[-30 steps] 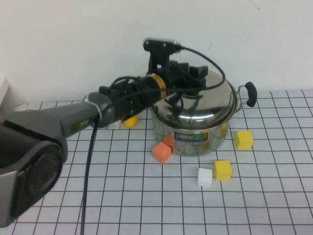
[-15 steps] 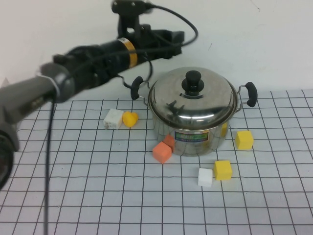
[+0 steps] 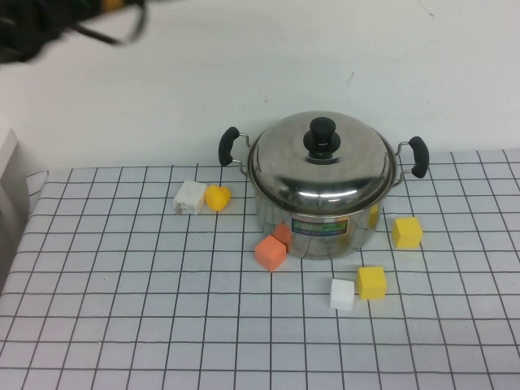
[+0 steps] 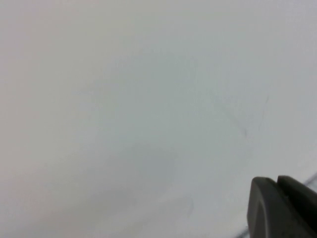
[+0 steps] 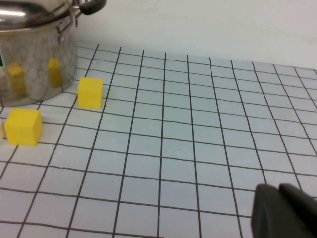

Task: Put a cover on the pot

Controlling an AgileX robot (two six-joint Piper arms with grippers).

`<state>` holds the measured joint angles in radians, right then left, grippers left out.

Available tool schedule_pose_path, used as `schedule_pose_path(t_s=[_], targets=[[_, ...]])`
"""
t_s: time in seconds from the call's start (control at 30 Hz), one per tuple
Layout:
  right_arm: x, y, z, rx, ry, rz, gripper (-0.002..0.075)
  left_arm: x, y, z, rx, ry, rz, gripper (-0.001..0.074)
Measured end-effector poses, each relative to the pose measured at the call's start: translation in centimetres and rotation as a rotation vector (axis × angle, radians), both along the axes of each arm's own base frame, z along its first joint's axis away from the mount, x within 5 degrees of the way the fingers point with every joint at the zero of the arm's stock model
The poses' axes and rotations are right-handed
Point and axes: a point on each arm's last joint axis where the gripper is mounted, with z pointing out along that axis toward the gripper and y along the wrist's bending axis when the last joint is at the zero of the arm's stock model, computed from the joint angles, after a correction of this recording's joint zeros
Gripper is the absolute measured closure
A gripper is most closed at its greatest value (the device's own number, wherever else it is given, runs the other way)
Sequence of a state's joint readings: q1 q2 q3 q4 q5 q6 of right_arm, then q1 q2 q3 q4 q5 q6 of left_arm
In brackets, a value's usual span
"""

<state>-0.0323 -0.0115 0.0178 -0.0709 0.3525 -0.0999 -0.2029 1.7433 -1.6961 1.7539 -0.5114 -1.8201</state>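
The steel pot [image 3: 325, 219] with two black side handles and a colourful label [image 3: 319, 227] stands at the back middle of the grid mat. The domed steel lid [image 3: 321, 171] with a black knob [image 3: 322, 134] sits on it. Only a blurred part of my left arm [image 3: 49, 20] shows at the high view's top left corner. My left gripper [image 4: 277, 181] is shut and empty, facing the white wall. My right gripper [image 5: 279, 187] is shut and empty, low over the mat to the right of the pot [image 5: 29, 54].
An orange cube lies at the pot's front left. A white cube [image 3: 341, 293] and a yellow cube [image 3: 370, 282] lie in front, another yellow cube [image 3: 406, 231] to its right. A white cube [image 3: 189, 197] and a yellow piece [image 3: 217, 197] lie to the left.
My left arm has lifted off the lid's knob and swung up and left, almost out of the high view. The lid stays on the pot.
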Motion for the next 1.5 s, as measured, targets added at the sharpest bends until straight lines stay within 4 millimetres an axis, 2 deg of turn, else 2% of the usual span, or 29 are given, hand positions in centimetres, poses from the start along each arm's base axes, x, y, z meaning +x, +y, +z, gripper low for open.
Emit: schedule_pose_path(t_s=[0.13, 0.23, 0.3, 0.63, 0.83, 1.03, 1.13, 1.3, 1.5], targets=[[0.0, 0.0, 0.0, 0.000, 0.000, 0.000, 0.0717, -4.3, 2.5, 4.2, -0.021, -0.090, 0.042, 0.0734], [0.0, 0.0, 0.0, 0.000, 0.000, 0.000, 0.0717, -7.7, 4.2, 5.8, -0.023, -0.130, 0.076, 0.0735], [0.0, 0.0, 0.0, 0.000, 0.000, 0.000, 0.0717, -10.2, 5.0, 5.9, -0.007, -0.146, 0.093, 0.0735], [0.0, 0.0, 0.0, 0.000, 0.000, 0.000, 0.0717, -23.8, 7.9, 2.2, 0.021, -0.223, 0.238, 0.0735], [0.0, 0.0, 0.0, 0.000, 0.000, 0.000, 0.0717, -30.3, 9.4, -0.8, -0.071, -0.281, 0.346, 0.0735], [0.0, 0.0, 0.0, 0.000, 0.000, 0.000, 0.0717, -34.8, 9.5, -4.4, -0.098, -0.332, 0.305, 0.0735], [0.0, 0.0, 0.0, 0.000, 0.000, 0.000, 0.0717, -36.2, 9.3, -5.9, -0.097, -0.351, 0.268, 0.0735], [0.0, 0.0, 0.0, 0.000, 0.000, 0.000, 0.0717, -37.2, 9.2, -8.0, -0.094, -0.357, 0.239, 0.0735], [0.0, 0.0, 0.0, 0.000, 0.000, 0.000, 0.0717, -37.4, 9.4, -8.7, -0.148, -0.334, 0.260, 0.0735]])
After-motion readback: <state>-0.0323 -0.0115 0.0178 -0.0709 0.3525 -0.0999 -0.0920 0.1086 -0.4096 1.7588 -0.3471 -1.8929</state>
